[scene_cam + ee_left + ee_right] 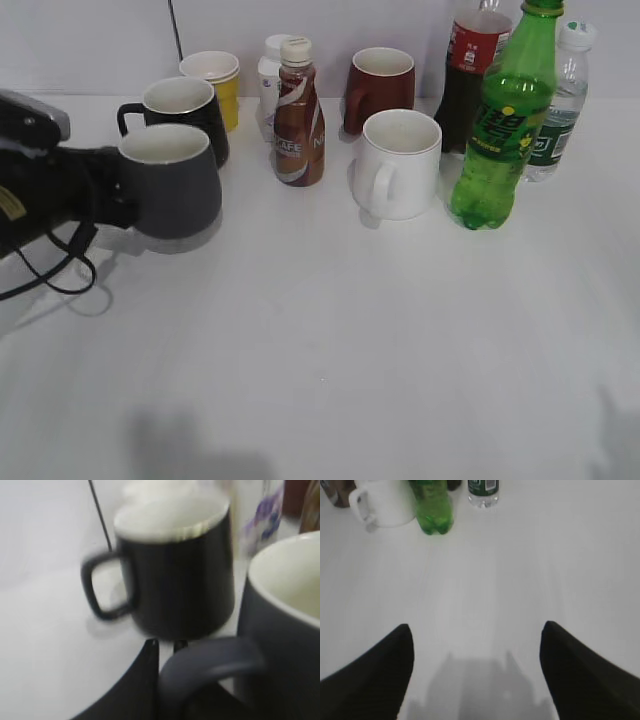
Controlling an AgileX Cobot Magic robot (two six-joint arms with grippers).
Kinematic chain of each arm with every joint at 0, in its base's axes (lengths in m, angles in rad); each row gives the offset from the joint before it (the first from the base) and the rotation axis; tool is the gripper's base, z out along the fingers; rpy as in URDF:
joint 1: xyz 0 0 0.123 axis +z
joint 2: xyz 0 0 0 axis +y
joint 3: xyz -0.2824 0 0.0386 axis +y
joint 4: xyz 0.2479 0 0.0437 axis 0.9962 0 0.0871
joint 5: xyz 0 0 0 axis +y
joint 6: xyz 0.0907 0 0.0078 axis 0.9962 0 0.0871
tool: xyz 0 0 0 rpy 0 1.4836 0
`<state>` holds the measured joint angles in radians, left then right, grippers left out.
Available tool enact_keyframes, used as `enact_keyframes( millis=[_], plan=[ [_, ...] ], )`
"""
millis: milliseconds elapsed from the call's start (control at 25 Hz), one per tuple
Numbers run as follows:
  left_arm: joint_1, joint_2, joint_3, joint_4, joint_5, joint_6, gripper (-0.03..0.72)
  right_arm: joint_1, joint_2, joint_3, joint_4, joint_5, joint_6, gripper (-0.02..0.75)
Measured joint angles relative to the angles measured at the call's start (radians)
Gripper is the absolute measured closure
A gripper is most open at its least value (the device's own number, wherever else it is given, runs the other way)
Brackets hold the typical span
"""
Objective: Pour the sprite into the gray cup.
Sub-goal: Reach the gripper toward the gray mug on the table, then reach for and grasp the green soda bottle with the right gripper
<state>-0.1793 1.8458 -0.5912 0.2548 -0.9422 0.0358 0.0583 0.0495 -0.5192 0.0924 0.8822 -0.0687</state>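
Note:
The sprite (pixel 503 125) is a tall green bottle standing upright at the back right, next to the white mug (pixel 398 163); its base also shows in the right wrist view (pixel 432 507). The gray cup (pixel 172 185) is at the left, lifted slightly off the table. My left gripper (pixel 112 190) is shut on its handle (pixel 210 662). My right gripper (pixel 477 640) is open and empty above bare table, well short of the sprite; it is out of the exterior view.
A black mug (pixel 185 110) stands just behind the gray cup. A yellow paper cup (pixel 215 85), coffee bottle (pixel 298 115), maroon mug (pixel 380 88), cola bottle (pixel 472 70) and water bottle (pixel 562 95) line the back.

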Motion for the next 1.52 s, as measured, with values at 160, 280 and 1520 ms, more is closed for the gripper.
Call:
enact_keyframes(
  millis=[160,280,1520],
  plan=[
    [0.0,-0.065,0.0,0.001,0.025,0.0,0.63,0.0,0.13,-0.001,0.001,-0.395,-0.038,0.15],
    [0.0,-0.103,0.001,0.001,0.075,0.0,0.63,0.0,0.274,-0.001,0.002,-0.704,-0.061,0.15],
    [-0.001,-0.228,0.001,0.054,0.163,-0.003,0.63,0.229,1.508,0.2,-0.142,-1.85,0.202,0.097]
  ],
)
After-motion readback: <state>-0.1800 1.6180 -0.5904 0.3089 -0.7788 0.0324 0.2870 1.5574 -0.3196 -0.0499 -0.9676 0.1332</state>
